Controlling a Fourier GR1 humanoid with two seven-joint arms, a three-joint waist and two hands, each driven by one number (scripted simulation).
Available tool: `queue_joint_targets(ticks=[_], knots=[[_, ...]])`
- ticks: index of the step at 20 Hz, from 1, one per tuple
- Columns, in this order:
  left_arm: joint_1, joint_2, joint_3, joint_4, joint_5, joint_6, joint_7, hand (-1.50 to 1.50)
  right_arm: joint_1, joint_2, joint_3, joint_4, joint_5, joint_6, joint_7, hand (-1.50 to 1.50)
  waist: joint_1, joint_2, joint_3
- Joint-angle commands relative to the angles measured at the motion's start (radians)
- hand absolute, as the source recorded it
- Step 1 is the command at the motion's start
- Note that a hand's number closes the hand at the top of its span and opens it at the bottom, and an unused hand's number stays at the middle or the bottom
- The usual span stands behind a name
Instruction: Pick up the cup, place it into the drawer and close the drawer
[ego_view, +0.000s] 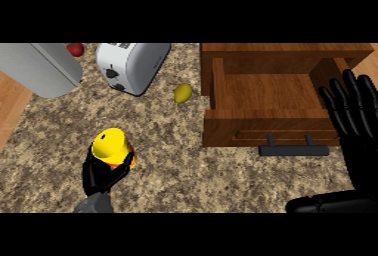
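The yellow cup is at the lower left of the speckled counter, well apart from the drawer. The left hand has its fingers curled round the lower part of the cup. The wooden drawer stands pulled open at the upper right, with a dark handle on its front. The right hand is beside the drawer's right edge, with fingers straight and spread, holding nothing. Between cup and drawer lies a small yellow-green fruit. A silver toaster stands further back.
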Motion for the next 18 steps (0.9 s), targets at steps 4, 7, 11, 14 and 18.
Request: queue_joint_targets(ticks=[4,7,11,14,18], knots=[[-0.031,0.012,0.008,0.039,-0.030,0.029,-0.114,1.50,-0.136,0.003,0.031,-0.052,0.027,-0.088,0.169,-1.50,0.005,0.000,-0.001],[-0.022,0.011,0.010,-0.054,-0.023,0.079,-0.086,1.50,-0.035,0.008,-0.009,0.067,0.026,-0.008,-0.044,-1.50,0.008,-0.001,0.000],[-0.050,0.078,-0.005,-0.030,-0.042,-0.033,-0.059,1.50,-0.050,-0.024,-0.025,0.006,0.000,-0.006,0.028,-1.50,0.006,-0.001,0.000],[-0.068,0.092,-0.049,0.064,-0.100,-0.121,-0.115,1.50,-0.061,-0.031,-0.062,0.035,-0.039,0.003,0.016,-1.50,0.000,0.002,-0.001],[-0.045,0.145,-0.044,-0.114,-0.050,-0.161,-0.010,1.50,-0.016,-0.012,-0.014,-0.008,0.009,-0.010,0.026,-1.50,0.009,-0.003,0.001]])
